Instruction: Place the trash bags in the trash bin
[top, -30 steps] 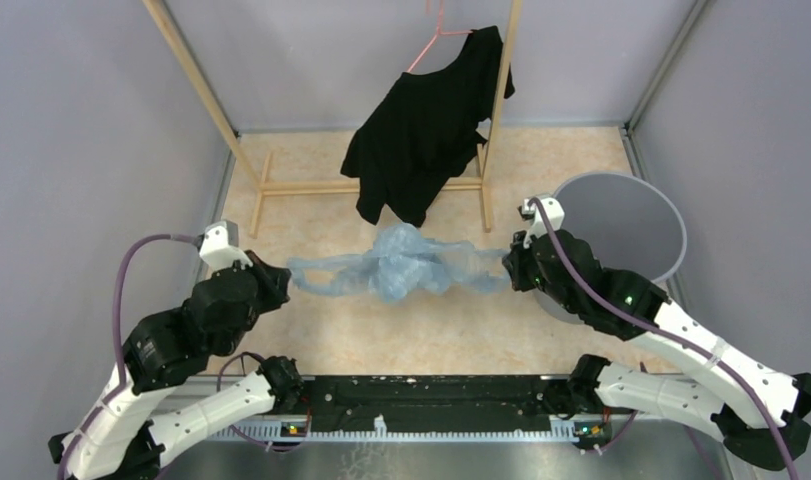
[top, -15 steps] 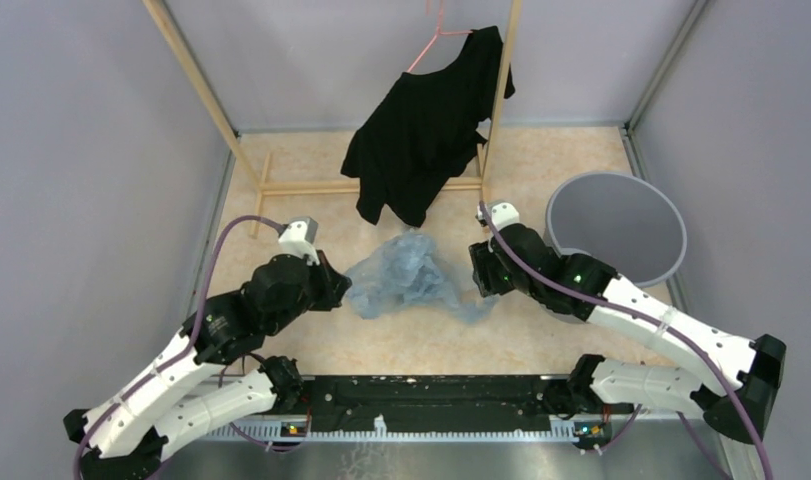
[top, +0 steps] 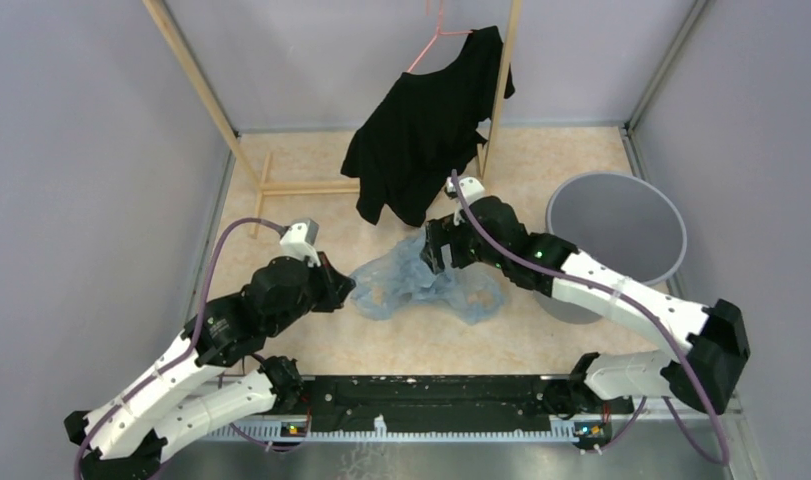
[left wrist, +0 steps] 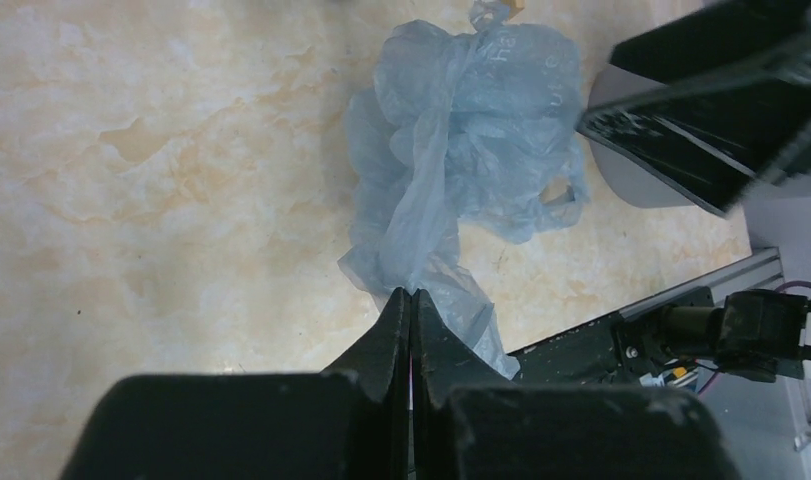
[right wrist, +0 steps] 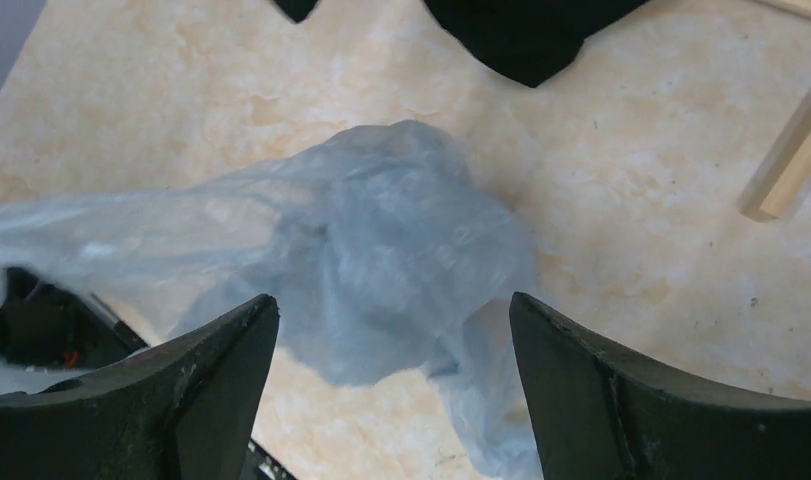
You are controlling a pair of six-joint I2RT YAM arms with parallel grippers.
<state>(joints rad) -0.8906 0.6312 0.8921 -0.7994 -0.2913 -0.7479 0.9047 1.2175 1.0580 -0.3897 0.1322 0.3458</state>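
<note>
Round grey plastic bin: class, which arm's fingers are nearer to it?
Right. The right fingers, open, hang over the translucent pale blue film bag beside the grey bin; the left fingers, shut on that bag, are beyond it.

No text, label, brand, number or sign can be read in any view. The nearest thing to print is on the trash bag (left wrist: 471, 130). In the left wrist view, a few faint grey marks run along its upper right folds, but they are too blurred and crumpled to make out as letters.
</note>
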